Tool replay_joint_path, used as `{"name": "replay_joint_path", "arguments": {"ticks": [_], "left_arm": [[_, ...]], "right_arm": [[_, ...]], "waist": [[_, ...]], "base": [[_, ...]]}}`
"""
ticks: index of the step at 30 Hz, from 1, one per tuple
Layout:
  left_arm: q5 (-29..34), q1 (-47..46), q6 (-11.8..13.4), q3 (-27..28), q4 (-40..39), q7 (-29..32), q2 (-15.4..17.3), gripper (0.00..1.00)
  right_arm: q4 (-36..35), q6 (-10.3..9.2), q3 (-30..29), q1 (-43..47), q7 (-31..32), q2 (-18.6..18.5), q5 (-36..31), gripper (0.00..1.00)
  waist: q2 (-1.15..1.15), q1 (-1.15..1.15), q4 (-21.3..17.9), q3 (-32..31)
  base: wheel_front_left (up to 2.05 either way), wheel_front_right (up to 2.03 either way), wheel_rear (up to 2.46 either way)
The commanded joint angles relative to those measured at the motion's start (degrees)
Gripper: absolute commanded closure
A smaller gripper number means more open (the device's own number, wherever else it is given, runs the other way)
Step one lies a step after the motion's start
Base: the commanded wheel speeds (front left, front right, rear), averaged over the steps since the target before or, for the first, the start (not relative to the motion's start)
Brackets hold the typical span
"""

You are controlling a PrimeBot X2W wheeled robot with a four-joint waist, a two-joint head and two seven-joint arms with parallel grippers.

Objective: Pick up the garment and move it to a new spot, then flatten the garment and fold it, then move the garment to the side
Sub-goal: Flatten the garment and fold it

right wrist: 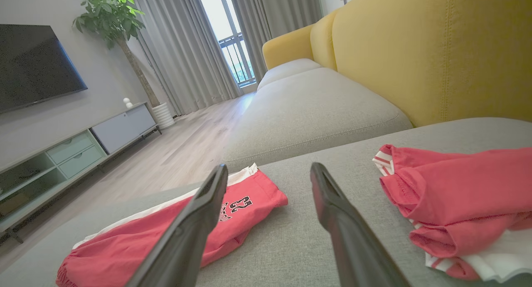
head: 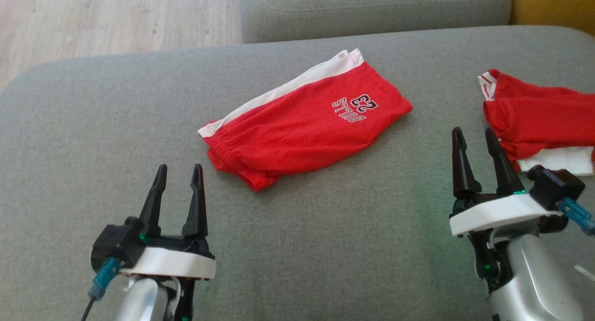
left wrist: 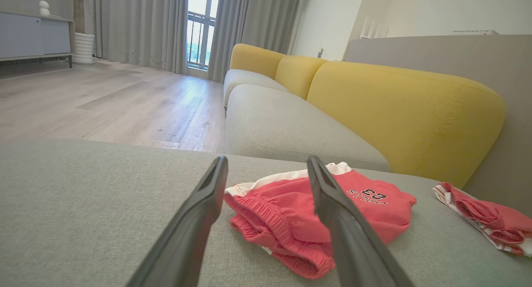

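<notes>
Shorts [head: 307,125] lying on sofa [head: 325,246] | left pincer [head: 180,168] spread wide, empty | right pincer [head: 473,132] spread wide, empty

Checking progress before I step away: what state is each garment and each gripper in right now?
Red shorts: folded, lying flat, untouched.
Second red garment: rumpled, lying off to the right.
Left gripper: open, empty.
Right gripper: open, empty.

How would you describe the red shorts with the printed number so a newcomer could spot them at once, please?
Start at the wide grey fabric sofa seat. Near its middle lie the folded red cloth shorts with a white side stripe. Unlike the crumpled red-and-white garment at the right edge, they bear a black printed 23.
</notes>
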Motion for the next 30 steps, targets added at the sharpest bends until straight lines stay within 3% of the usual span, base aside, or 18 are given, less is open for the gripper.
{"name": "replay_joint_path", "arguments": {"ticks": [1,6,13,20,30], "left_arm": [[0.54,-2.41,-0.25,2.43,-1.73,-0.29,0.03,0.00],[1.81,-4.10,-1.18,2.42,-1.06,-0.29,-0.67,0.00],[2.25,-6.80,-1.93,0.82,0.62,-0.29,-1.58,0.00],[2.25,-8.76,-2.22,-1.15,1.77,-0.29,-2.02,0.00],[1.53,-10.08,-2.32,-2.02,1.06,-0.29,-2.17,0.00]], "right_arm": [[-2.28,-0.05,1.01,-0.68,0.46,0.36,-0.59,0.00],[-2.96,-0.05,-0.20,-2.98,4.65,1.03,-0.61,0.00],[3.58,-0.05,-3.98,-10.00,11.59,1.60,7.63,0.00],[17.54,-0.05,-6.65,-18.54,14.77,1.63,15.62,0.00],[42.12,-0.05,-12.71,-31.13,17.40,1.64,13.56,0.00]], "waist": [[0.00,0.00,0.33,0.65],[0.00,0.00,2.15,4.05],[0.00,0.00,6.94,8.84],[0.00,0.00,11.95,11.47],[0.00,0.00,16.34,13.10]], "base": [[0.00,0.00,0.00],[0.00,0.00,0.00],[0.00,0.00,0.00],[0.00,0.00,0.00],[0.00,0.00,0.00]]}}
